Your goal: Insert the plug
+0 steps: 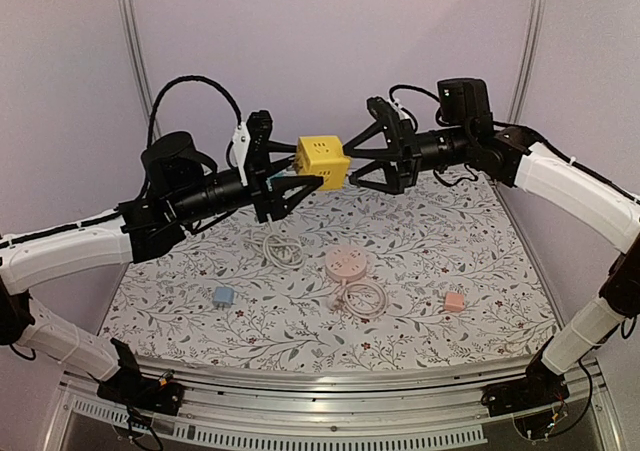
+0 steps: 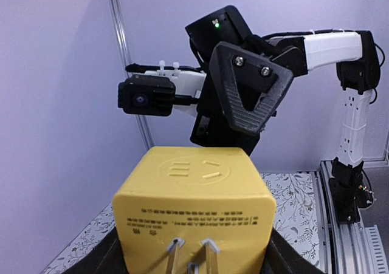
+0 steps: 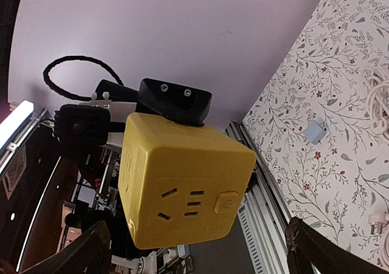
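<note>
A yellow cube socket (image 1: 323,161) hangs in the air above the back of the table, with my left gripper (image 1: 303,167) shut on it. In the left wrist view the yellow cube (image 2: 194,201) fills the bottom, its metal plug prongs (image 2: 209,256) pointing at the camera between my black fingers (image 2: 100,259). My right gripper (image 1: 352,169) stands open just right of the cube, apart from it. The right wrist view shows the cube's socket face (image 3: 182,183) straight ahead, between the spread right fingers (image 3: 328,250). A white cable with a plug (image 1: 283,249) lies on the table below.
On the floral cloth lie a round pink power strip (image 1: 345,264) with its coiled cord, a small blue adapter (image 1: 223,296) and a small pink cube (image 1: 454,301). The right wrist view shows the blue adapter (image 3: 314,131) and a white plug (image 3: 378,221). Purple walls enclose the back and sides.
</note>
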### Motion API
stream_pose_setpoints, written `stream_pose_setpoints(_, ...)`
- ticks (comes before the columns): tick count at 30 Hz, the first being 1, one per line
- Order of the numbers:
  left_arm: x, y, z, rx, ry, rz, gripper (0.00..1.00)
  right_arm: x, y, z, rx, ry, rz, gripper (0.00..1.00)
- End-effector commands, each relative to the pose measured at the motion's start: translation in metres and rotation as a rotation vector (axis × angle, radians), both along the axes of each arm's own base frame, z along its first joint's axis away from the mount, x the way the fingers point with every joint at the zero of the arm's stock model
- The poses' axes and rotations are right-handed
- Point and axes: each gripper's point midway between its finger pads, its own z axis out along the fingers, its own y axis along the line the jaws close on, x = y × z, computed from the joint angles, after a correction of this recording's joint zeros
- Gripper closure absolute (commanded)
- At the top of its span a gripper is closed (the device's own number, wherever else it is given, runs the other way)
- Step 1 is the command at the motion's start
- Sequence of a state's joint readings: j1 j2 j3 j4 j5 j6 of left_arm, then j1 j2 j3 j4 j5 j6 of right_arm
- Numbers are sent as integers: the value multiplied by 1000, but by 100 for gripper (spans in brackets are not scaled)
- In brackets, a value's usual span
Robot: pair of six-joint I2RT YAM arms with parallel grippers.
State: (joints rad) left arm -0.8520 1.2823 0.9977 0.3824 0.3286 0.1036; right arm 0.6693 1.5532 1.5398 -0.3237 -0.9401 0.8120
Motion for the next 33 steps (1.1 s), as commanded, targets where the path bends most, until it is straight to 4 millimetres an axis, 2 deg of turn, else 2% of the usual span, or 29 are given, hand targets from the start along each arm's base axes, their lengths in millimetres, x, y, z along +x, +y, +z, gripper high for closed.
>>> stream_pose_setpoints(1,-7,5,23,-65,-42,-48,100,-20,0,14,91,40,108,1)
stream_pose_setpoints(14,-7,-8,11,-25,-54,-94,100,-30,3,24,149,100,173,1)
stream_pose_setpoints(24,-2,-15,-1,21,-60,-97,100,-40,11,23,150,120,214,12)
stream_pose_setpoints(25,-2,-16,-2,27,-60,-100,100,-41,12,23,150,121,220,12)
stream_pose_setpoints(28,-1,-16,1,12,-66,-96,100,-40,15,16,132,150,222,2)
stream_pose_setpoints(33,-5,-15,7,18,-71,-109,100,-34,16,8,105,147,173,1)
